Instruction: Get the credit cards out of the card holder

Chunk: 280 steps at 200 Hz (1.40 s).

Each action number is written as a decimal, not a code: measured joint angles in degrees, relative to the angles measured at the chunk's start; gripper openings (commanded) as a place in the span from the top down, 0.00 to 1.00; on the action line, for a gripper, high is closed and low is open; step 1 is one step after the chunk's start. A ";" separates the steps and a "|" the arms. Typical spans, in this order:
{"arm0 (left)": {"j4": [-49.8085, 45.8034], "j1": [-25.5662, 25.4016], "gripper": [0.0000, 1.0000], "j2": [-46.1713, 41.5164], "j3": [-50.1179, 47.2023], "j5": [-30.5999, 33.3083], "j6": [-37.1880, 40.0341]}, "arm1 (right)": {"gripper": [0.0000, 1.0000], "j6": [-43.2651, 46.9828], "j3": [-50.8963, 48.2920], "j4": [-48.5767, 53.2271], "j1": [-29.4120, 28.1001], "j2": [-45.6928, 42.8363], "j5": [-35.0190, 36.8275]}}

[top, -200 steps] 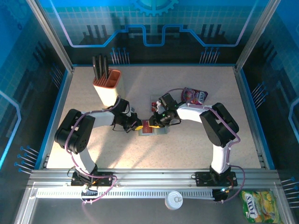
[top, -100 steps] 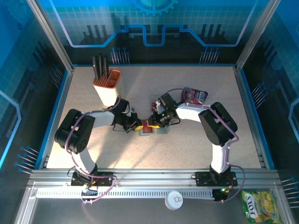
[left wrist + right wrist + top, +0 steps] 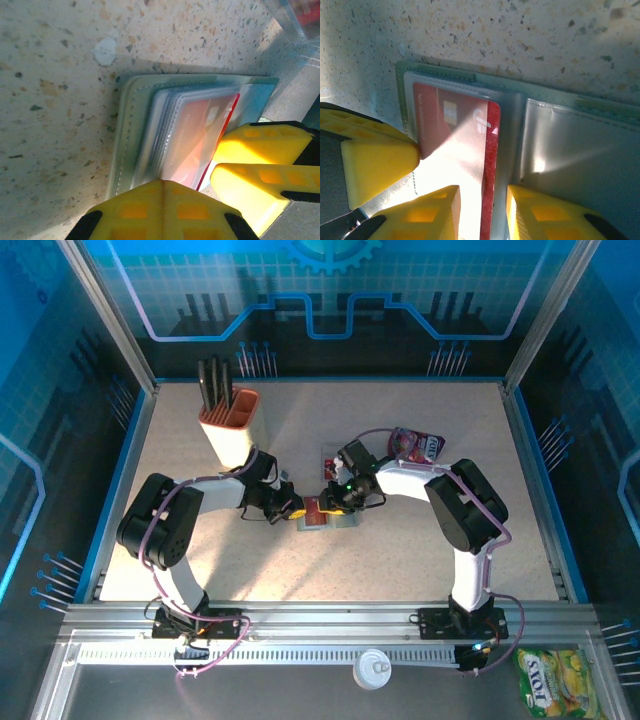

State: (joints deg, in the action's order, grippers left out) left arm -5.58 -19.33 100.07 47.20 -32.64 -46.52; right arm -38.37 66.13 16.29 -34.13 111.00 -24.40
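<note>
A speckled beige surface [image 3: 420, 560] sits inside blue translucent walls [image 3: 40, 390] held by aluminium posts. An orange-and-cream cup [image 3: 228, 430] with black pens [image 3: 215, 380] stands at the far left. A crinkly pink-magenta snack pouch [image 3: 416, 445] lies right of centre. Beyond the metal rail [image 3: 300, 620] at the near edge lie a white round lid [image 3: 372, 669] and a yellow-green snack bag [image 3: 556, 680].

The small flat grey-green card holder [image 3: 127, 140] lies open near the middle of the surface, between the two arms. A red plastic credit card [image 3: 455, 130] sits in its clear sleeve, one long edge sticking out past the sleeve.

The left claw [image 3: 161, 187] is pressed together, its yellow tips at the holder's edge. The right claw [image 3: 483, 195] is partly spread. One finger lies over the card's face and the other just past its exposed red edge, with nothing pinched.

Compared with a second ago, the right wrist has edged slightly toward the left arm. The holder, cup and pouch lie where they were, and the left arm has not shifted.
</note>
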 measured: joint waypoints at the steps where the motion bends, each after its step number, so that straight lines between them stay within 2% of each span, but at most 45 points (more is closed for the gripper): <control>1: -0.02 0.00 0.97 0.00 0.02 0.00 0.00 | 0.68 0.02 0.00 0.02 0.00 0.00 0.02; 145: -4.20 0.00 0.97 0.37 2.56 2.40 1.88 | 0.68 -0.52 -0.02 -0.52 0.00 -1.92 -0.15; 280: -4.72 0.00 1.00 0.37 2.51 3.26 1.95 | 0.68 -1.14 -0.02 -2.43 0.00 -0.94 -3.10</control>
State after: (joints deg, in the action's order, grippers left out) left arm -10.31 -19.33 100.44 49.71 -29.39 -44.58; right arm -39.51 66.11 13.87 -34.13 110.06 -27.51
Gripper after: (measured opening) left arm 0.051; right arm 0.316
